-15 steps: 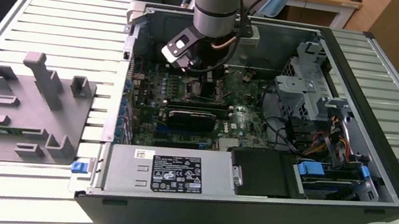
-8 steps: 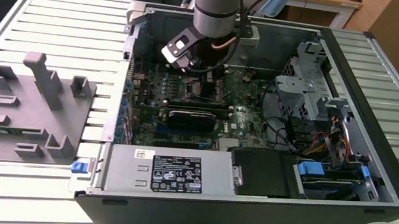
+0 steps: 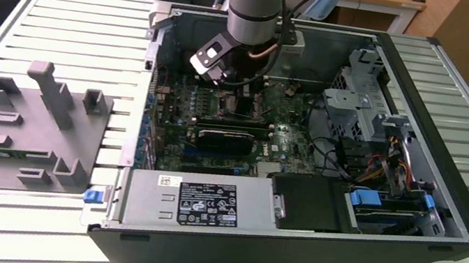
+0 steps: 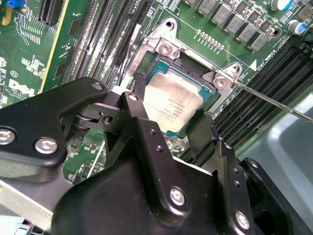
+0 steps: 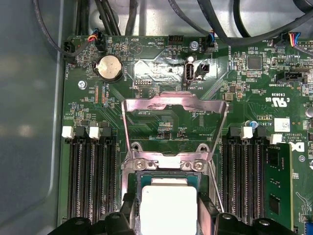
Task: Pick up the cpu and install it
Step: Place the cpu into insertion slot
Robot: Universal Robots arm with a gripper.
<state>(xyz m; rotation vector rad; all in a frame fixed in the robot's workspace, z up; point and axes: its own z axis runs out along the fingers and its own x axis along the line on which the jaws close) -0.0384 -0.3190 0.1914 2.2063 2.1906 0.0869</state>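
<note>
A slatted desk [image 3: 63, 20] carries an open computer case [image 3: 242, 260] lying on its side, its top face uncovered. On the exterior view's left, well apart from the case, a grey plastic block [image 3: 27, 134] stands on the desk.

Inside the case a green motherboard [image 3: 211, 159] covers the floor. A grey power supply [image 3: 195, 199] sits along the near wall, and a metal drive cage [image 3: 363, 95] with loose cables [image 3: 381, 162] is on the exterior view's right. The arm [image 3: 255, 0] comes straight down through the open top, between the case's left wall and the drive cage, with free room on both sides.

On the motherboard the socket [image 4: 164, 49] has its hinged metal plate [image 5: 173, 103] swung up and back. Its thin lever [image 4: 274, 100] is released to one side. Rows of black memory slots [image 5: 90, 176] run close along both sides of the socket.

The cpu [image 4: 171, 103] lies within the socket frame, silver top upward. The gripper [image 4: 168, 110] has its jaws open around two opposite edges of the cpu. I cannot tell whether the cpu is fully seated.
</note>
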